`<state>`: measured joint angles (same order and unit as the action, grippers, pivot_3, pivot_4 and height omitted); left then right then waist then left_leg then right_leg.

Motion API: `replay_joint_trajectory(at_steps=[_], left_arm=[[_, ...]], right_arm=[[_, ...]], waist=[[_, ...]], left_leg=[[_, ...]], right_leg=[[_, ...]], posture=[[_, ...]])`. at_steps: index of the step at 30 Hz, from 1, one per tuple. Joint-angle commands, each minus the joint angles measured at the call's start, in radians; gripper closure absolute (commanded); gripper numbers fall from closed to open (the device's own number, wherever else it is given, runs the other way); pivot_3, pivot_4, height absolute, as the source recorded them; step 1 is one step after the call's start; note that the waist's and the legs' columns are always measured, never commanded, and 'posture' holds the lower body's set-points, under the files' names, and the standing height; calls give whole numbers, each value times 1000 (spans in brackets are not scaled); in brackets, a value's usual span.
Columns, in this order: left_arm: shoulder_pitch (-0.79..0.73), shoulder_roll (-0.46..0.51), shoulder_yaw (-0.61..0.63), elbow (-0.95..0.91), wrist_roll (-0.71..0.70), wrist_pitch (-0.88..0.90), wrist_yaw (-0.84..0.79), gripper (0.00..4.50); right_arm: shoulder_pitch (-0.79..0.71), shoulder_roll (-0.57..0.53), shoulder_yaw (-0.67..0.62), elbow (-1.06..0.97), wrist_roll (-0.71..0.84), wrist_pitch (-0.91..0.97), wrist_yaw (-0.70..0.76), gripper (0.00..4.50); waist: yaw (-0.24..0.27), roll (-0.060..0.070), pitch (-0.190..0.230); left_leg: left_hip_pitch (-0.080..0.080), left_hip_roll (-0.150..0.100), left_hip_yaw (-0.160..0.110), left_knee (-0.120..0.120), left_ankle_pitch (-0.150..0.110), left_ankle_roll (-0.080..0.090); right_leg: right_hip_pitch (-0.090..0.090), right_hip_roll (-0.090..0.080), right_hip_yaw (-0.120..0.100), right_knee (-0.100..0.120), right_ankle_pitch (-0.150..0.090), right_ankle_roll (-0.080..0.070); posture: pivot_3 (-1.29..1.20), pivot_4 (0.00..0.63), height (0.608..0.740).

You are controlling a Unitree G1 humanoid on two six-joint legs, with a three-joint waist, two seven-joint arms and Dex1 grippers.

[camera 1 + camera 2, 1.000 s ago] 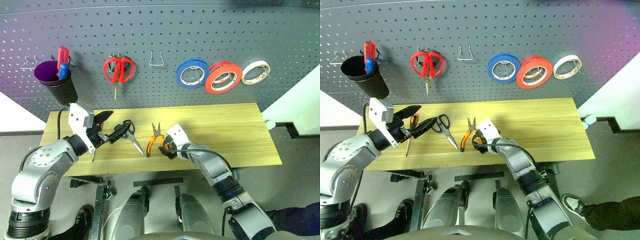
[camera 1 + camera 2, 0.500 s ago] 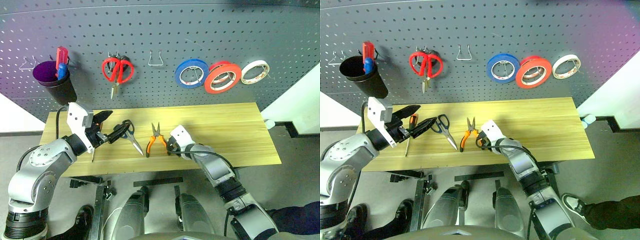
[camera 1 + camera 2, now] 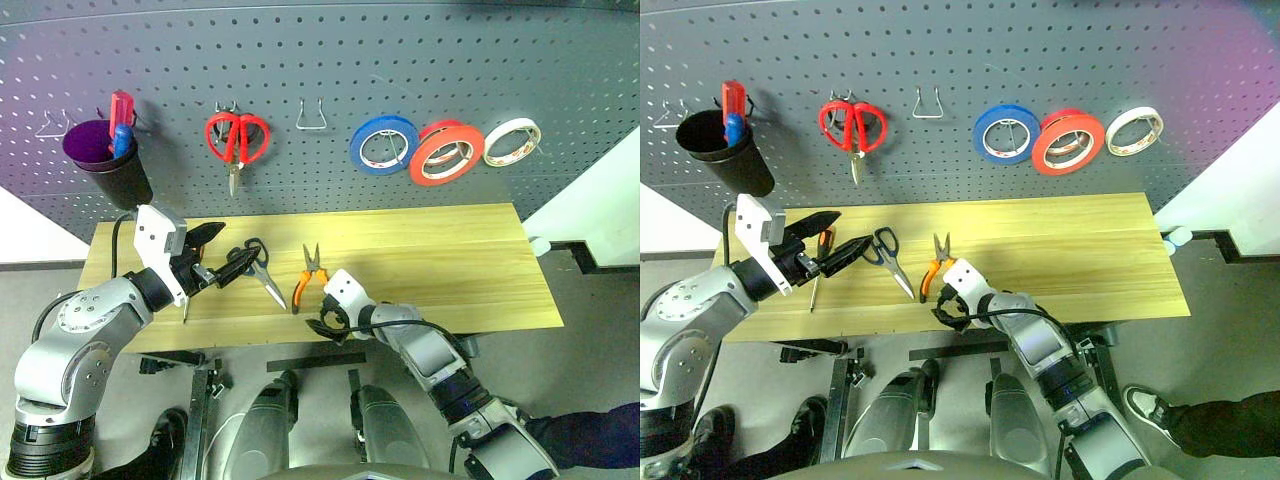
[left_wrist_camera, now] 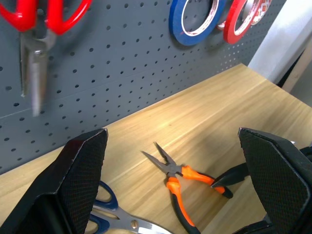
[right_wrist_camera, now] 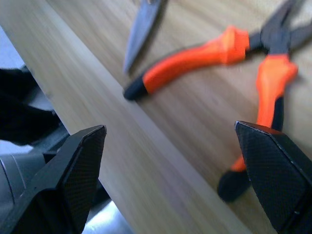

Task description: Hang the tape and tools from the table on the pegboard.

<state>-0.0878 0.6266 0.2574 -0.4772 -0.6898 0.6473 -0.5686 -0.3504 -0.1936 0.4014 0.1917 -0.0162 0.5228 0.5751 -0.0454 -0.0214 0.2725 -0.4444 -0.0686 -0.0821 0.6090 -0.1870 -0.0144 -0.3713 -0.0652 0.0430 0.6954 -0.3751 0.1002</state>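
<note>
While the dark grey perforated pegboard (image 3: 320, 100) carries red-handled scissors (image 3: 236, 140) and four tape rings, the light plank table (image 3: 450, 260) holds orange-handled pliers (image 3: 311, 277) just beyond the empty, wide-spread right gripper (image 3: 322, 322).

Workshop setting. A dark grey pegboard (image 3: 320, 100) carries hooks, red-handled scissors (image 3: 237, 140) and tape rolls. A plank table (image 3: 450, 260) stands before it.

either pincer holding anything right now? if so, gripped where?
Nothing held. The left pincer is open above the table; the right pincer is open beside the pliers, which lie flat on the wood.
</note>
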Motion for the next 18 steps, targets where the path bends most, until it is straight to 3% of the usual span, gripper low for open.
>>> replay_joint_trajectory(at_steps=[1,9,18], left_arm=[[-6,9,19,-35,-15,-4,-5,0],[-17,2,10,-27,-11,-8,-5,0],[-21,2,10,-24,-9,-7,-4,0]], right_arm=[[-1,2,-14,-2,1,13,-1,990],[-7,-20,-13,11,-19,20,-1,3679],[-113,-15,-87,176,-59,-36,-113,3679]], waist=[[0,0,0],[0,0,0],[-1,0,0]], left_leg=[[0,0,0,0,0,0],[0,0,0,-1,0,0],[0,0,0,-2,0,0]], right_leg=[[0,0,0,0,0,0],[0,0,0,-2,0,0],[0,0,0,-3,0,0]], posture=[[-15,289,740],[-29,288,740],[-23,290,740]])
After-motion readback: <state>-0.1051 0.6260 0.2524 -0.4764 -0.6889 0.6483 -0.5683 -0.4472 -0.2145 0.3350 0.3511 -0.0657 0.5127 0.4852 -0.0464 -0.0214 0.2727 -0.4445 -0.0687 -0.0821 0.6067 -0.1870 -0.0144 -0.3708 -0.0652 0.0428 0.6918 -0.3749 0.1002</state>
